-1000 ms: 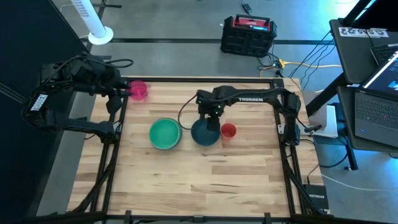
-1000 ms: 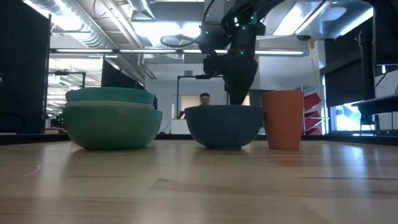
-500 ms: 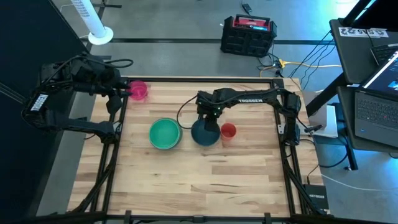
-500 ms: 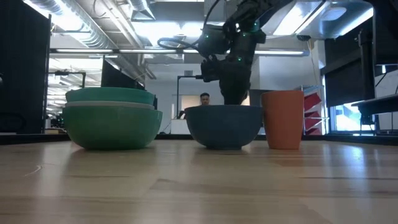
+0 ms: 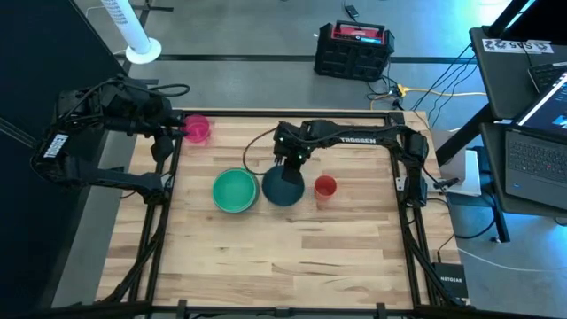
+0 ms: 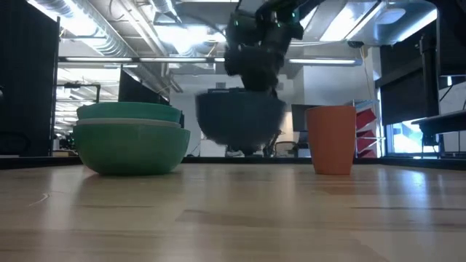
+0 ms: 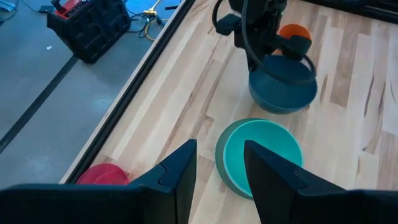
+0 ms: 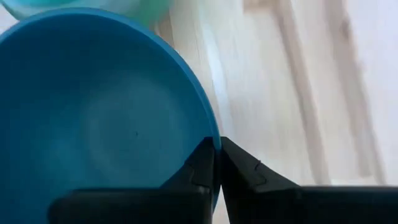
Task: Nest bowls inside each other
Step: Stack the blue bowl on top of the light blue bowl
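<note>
Blurring hides most detail of the dark blue bowl (image 6: 241, 124) in the low view: it hangs clear of the counter (image 6: 233, 211), its base above the wood, w/ the right end effector (image 5: 285, 165) dark above it at frame centre-top. Right wrist view is mostly filled by that bowl's inside; the two fingers (image 8: 202, 171) meet tight over its rim, one inside, one outside, so the right end effector is clamped on the dark blue bowl. A sliver of pale bowl shows at that view's upper left, cut off by the frame edge.

High view: blue bowl sits centre of frame, just right of the teal bowl (image 5: 235, 190), nearly touching; orange cup (image 5: 325, 186) just right of it, apart. Low view shows the teal bowl nested w/ a paler green rim (image 6: 129, 112) sticking up above it; can't tell how many bowls are in that stack.

Magenta bowl (image 5: 198, 128) is at the counter's upper-left corner in the high view, partly hidden by the left end effector (image 5: 184, 129), which hovers right by it w/ jaws spread; only a pink edge shows at the lower left of the left wrist view.
</note>
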Robot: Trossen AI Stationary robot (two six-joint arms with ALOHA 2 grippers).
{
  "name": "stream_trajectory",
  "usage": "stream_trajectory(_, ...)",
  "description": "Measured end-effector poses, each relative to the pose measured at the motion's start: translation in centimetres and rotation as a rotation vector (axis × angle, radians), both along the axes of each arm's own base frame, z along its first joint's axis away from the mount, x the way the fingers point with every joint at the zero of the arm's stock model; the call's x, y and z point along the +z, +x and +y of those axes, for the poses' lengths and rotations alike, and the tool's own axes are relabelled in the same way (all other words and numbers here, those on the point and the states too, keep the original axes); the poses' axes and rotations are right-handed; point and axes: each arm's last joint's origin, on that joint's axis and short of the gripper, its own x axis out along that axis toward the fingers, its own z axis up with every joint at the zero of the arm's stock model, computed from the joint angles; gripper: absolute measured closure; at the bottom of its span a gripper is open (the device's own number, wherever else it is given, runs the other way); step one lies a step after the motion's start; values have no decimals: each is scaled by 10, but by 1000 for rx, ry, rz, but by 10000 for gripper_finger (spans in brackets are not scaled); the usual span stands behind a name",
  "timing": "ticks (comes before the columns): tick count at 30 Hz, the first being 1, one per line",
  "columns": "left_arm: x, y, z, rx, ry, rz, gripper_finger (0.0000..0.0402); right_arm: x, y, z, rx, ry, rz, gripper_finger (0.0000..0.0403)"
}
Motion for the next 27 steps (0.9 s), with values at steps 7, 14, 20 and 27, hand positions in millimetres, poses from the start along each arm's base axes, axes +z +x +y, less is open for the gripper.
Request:
stream_trajectory(7,0,0,0,-3,1,5,284,38,28,8,-23,-9,-158,402)
stream_trajectory(14,0,0,0,-4,2,8,284,75,51,19,-40,-1,-308,402)
stream_trajectory(20,-1,0,0,-4,1,10,284,60,86,23,-36,7,-285,402)
stream_trajectory(27,-1,-1,0,-1,-2,9,284,38,107,19,-64,-1,-236,402)
